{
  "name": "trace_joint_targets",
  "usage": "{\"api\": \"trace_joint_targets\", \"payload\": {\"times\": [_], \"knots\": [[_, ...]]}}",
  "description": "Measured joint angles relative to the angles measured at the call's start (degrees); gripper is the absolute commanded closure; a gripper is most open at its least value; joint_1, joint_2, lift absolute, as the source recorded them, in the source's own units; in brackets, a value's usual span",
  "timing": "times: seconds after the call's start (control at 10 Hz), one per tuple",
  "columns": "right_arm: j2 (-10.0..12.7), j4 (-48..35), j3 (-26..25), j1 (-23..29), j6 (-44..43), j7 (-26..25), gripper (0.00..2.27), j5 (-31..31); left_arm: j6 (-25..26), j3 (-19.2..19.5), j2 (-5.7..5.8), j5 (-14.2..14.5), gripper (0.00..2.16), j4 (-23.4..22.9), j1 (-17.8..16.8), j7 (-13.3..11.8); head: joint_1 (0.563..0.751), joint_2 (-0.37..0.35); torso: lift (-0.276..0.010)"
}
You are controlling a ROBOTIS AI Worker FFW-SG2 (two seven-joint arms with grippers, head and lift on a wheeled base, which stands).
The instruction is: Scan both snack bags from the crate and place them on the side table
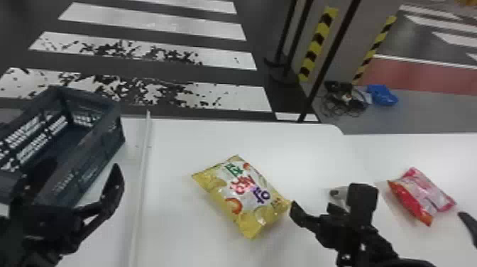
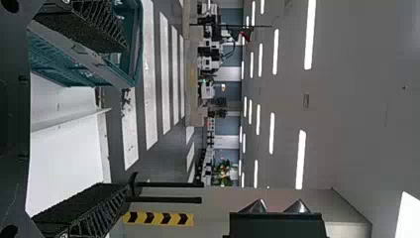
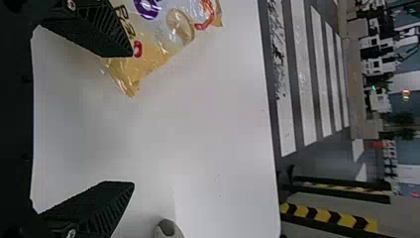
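Snack bag, yellow, beside right hand

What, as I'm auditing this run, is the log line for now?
yellow plastic snack bag: on white table | red-pink plastic snack bag: farther right | left tool: open, by dark crate | right tool: open, empty

- On the yellow bag: large lettering in green, red and purple across the front, with smaller dark letters near one edge; I can't vouch for any wording.
- On the pink bag: too small for me to make out any print.
- On the pillar: yellow-and-black warning stripes.
- On the floor: white crossing bars.
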Motion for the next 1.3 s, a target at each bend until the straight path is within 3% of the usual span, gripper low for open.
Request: {"api": "trace_joint_targets", "payload": {"times": [0.3, 0.6, 1.0, 1.3], "knots": [[-0.3, -4.2, -4.9, -1.7, 14.3, 7.5, 0.08, -11.0, -0.6, 0.0, -0.56, 0.3, 0.02, 0.2, 1.1, -0.4, 0.695, -0.157, -0.095], [-0.2, -1.0, -10.0, -7.7, 24.6, 12.5, 0.08, -18.7, -0.4, -0.5, -0.85, 0.5, 0.03, 1.0, 1.1, -1.1, 0.695, -0.142, -0.095], [-0.3, 10.6, -10.7, -15.6, 26.5, 14.8, 0.09, -19.2, -0.4, -0.9, -1.12, 0.5, 0.03, 1.5, 1.1, -1.2, 0.695, -0.144, -0.095], [-0.3, 15.6, -10.1, -18.3, 26.4, 15.4, 0.09, -17.3, -0.4, -1.0, -1.28, 0.5, 0.03, 1.9, 1.0, -1.2, 0.695, -0.144, -0.095]]}}
